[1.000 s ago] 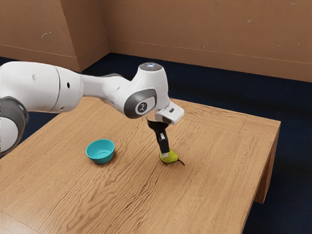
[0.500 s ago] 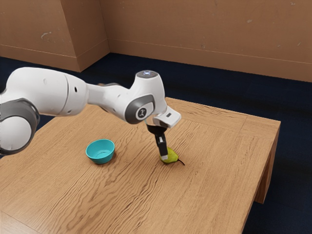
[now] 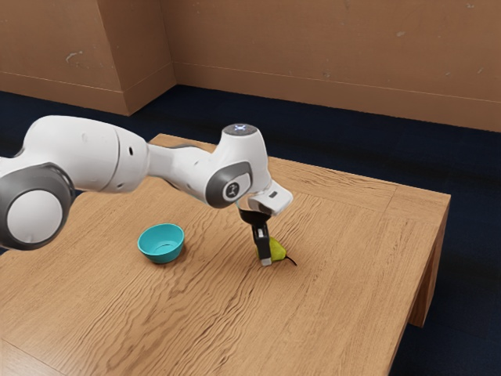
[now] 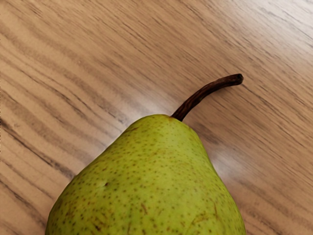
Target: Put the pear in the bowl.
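Hanging low at the pear (image 3: 278,251), the pincer (image 3: 267,261), its spread impossible to tell.

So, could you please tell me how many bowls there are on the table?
1. The teal bowl stands on the table, toward the exterior view's left from the pear. Another could be hidden behind the arm.

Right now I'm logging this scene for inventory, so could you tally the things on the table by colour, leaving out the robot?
Green: 1 (pear)
Teal: 1 (bowl)
Total: 2
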Robot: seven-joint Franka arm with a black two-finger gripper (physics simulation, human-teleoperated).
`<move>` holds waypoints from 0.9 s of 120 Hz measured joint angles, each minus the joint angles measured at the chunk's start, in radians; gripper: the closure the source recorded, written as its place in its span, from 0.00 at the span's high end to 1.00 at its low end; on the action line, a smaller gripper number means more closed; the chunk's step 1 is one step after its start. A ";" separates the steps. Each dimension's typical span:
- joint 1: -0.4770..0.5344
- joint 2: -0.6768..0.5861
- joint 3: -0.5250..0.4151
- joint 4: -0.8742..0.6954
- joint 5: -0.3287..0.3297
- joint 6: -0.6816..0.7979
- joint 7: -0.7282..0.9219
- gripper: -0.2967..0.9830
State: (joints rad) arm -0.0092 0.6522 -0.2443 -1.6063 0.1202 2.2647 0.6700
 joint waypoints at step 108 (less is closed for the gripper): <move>-0.001 -0.014 -0.001 0.022 -0.025 0.004 0.011 0.45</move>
State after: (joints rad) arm -0.0102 0.6387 -0.2448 -1.5847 0.0948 2.2687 0.6806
